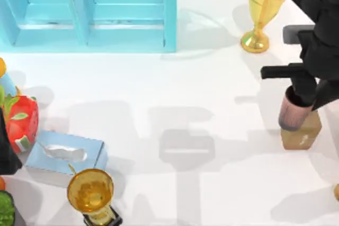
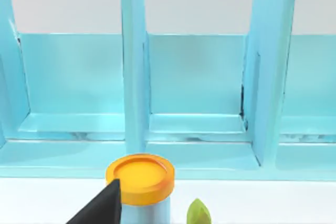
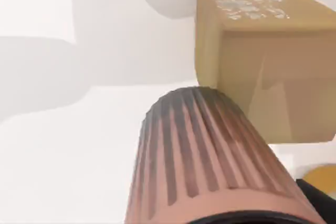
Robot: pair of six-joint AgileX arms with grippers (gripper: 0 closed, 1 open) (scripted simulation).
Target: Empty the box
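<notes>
One white table (image 1: pixel 212 104) bears a blue shelf (image 1: pixel 90 9); right end effector (image 1: pixel 302 99) grips a ribbed cup (image 1: pixel 292 112)

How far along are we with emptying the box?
Done: cannot tell from these views; nothing shows what has already come out. In hand: the right claw holds a ribbed pink cup beside the tan box at the table's right. Left: setting the cup down; the box's inside is hidden. The left arm sits at the left edge.
</notes>
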